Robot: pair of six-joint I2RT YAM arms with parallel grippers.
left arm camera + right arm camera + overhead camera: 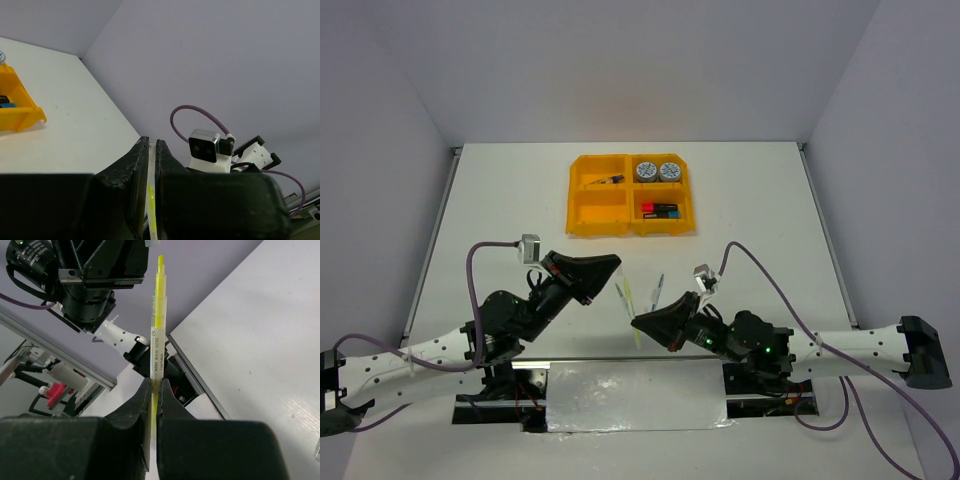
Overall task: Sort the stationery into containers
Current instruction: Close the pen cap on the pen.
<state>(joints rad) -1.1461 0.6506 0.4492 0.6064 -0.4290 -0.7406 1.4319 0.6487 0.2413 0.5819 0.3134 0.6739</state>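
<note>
Left hand [150, 149] is clamped on a clear pen [151, 175] cap, right hand [155, 388] on a yellow pen [157, 335], above the counter [500, 200], well short of the tray [580, 214].

A robotics lab test cell was shown. A white tabletop [520, 200] was boxed in on three sides by plain pale walls [620, 60]. Two jointed robot arms, ended by a left claw [612, 266] and a right claw [642, 322], were mounted at its near edge, by a shiny metal plate [635, 395]. Purple cables [469, 275] were looped to small wrist cameras [530, 247], and an aluminium frame rail [50, 347] was seen beside the arms.
</note>
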